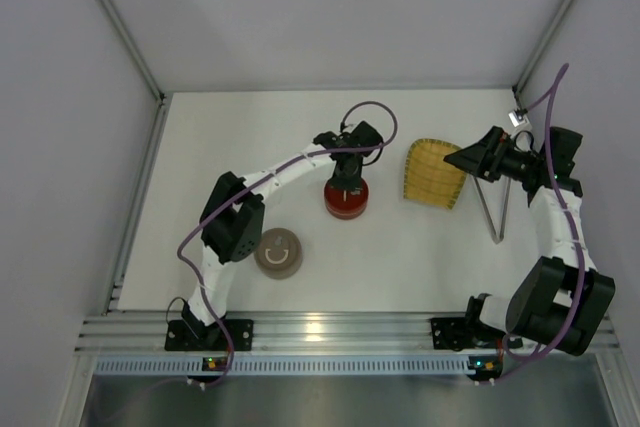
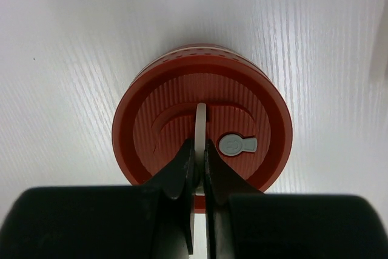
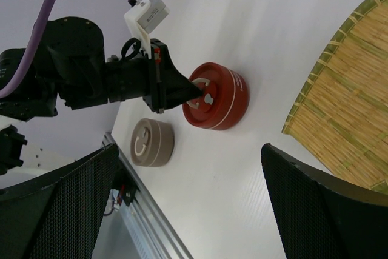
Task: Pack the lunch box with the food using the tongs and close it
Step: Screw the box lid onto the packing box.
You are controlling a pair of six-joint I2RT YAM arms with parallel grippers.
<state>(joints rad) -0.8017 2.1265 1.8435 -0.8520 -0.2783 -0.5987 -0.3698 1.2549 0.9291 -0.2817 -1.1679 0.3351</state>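
My left gripper [image 2: 200, 150] is pinched shut on the thin pale handle [image 2: 200, 119] that stands upright in the middle of the red tin [image 2: 145, 144]'s ribbed lid. The black fingers [image 2: 182, 171] meet on either side of that handle from above. Just beside the handle, a small grey keyhole-shaped plug [image 2: 236, 144] is set into the lid. The red tin stands on the white table [image 1: 250, 137], with its lid on.

A beige round tin [image 1: 278, 252], also lidded, stands on the table near the red tin, on the side towards the left arm's base.

On the red tin's other side, a yellow woven mat [image 1: 435, 173] lies flat. My right gripper [image 3: 189, 156] hangs over the mat's far edge from the tin with its fingers spread wide, holding nothing. I cannot make out any food on the mat.

The silver tongs [image 1: 497, 209] lie on the table just beyond the mat from the red tin, partly under the right arm, with no gripper on them.
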